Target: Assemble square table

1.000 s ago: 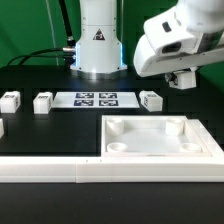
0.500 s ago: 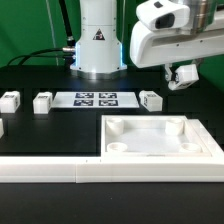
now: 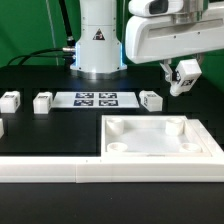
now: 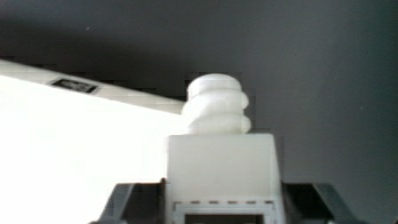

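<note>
The surface (image 3: 40, 125) is matte black. Along its edge nearest the camera runs a long white border wall (image 3: 60, 170). Just behind that wall, toward the exterior view's right, lies the square tabletop slab (image 3: 160, 152), rim up, with a round socket in each corner. Farther back, near the middle, the marker board (image 3: 97, 99) lies flat, showing four printed tags. To the board's left lie the first leg (image 3: 10, 100) and the second leg (image 3: 43, 102), slightly apart. The third leg (image 3: 151, 100) lies just beside the board's right end. The robot base (image 3: 97, 55) stands toward the far edge, behind the board.
</note>
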